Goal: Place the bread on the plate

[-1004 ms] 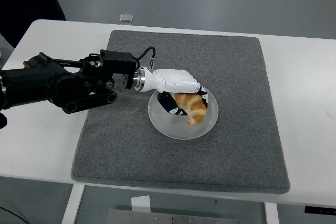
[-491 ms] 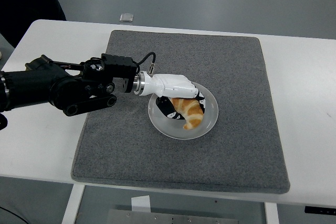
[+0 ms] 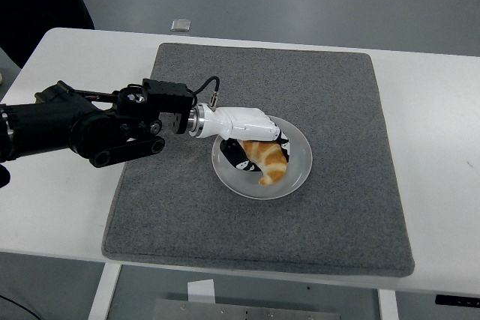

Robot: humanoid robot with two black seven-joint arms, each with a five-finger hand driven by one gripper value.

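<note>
While over the plate [image 3: 298, 174], left robot hand [image 3: 251, 137] curled around the croissant [image 3: 268, 160].

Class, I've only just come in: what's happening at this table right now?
The robot's left hand is over a white plate on a grey mat, its fingers around a croissant. The croissant is down inside the plate, apparently resting on it, with the hand not yet let go. The right arm is out of view.

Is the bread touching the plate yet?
Touching. In the head view the bread lies flat inside the plate, with no gap or shadow under it; the robot hand is over its left end.
</note>
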